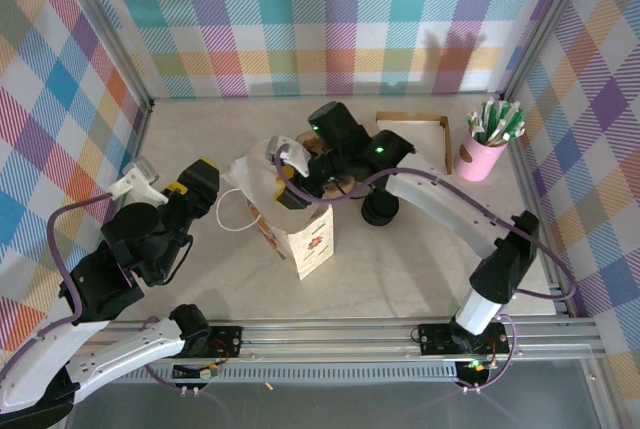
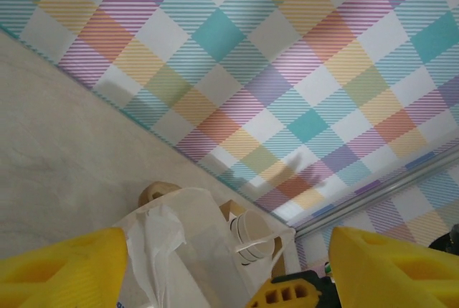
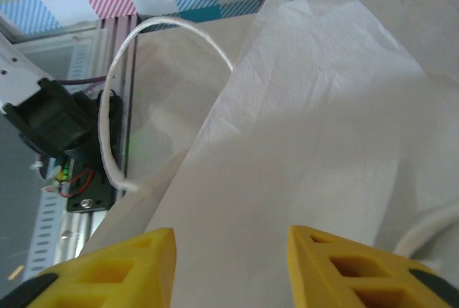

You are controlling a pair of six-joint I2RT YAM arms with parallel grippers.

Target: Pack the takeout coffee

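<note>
Flanking the paper bag (image 1: 305, 239) rim, right end effector (image 3: 228, 235) stands partly closed and left end effector (image 2: 228, 240) stands released.

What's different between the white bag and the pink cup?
The bag is white paper with a print on its side; the pink cup has a brown mark. The bag has cord handles; the cup holds green-and-white pens. The bag stands mid-table beneath the right tool; the cup sits by the right wall. Both are open-topped.
</note>
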